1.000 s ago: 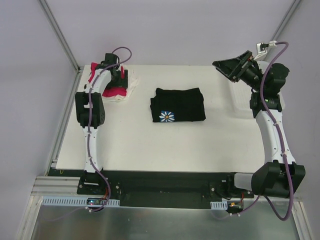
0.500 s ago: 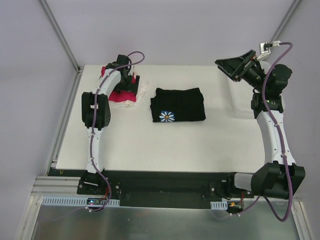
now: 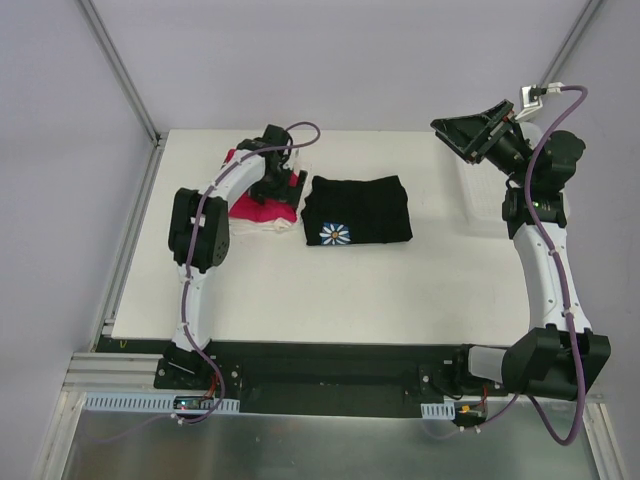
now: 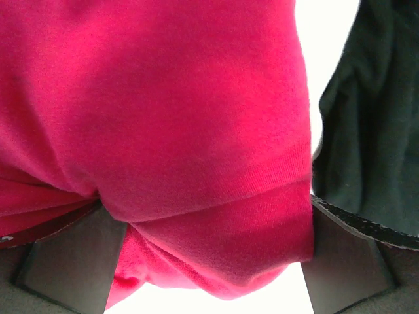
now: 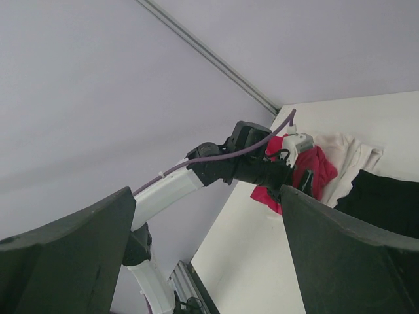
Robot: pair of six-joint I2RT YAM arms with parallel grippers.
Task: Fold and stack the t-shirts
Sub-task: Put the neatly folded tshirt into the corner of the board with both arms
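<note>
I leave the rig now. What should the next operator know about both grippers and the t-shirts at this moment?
Left gripper: open, jaws astride the pink t-shirt, which lies bunched on the white t-shirts.
Right gripper: open, empty, raised at far right.
Done: black t-shirt folded, lying close beside that pile.
Left: fold the pink and white ones, then stack all.

You have one counter in view. On it, count one black t-shirt, which carries one daisy print, and one magenta-pink t-shirt. White cloth lies beneath the pink one. You cannot tell from these views whether it is one shirt or several. Count at least three garments. You have two arms with one claw each: the left claw and the right claw.
</note>
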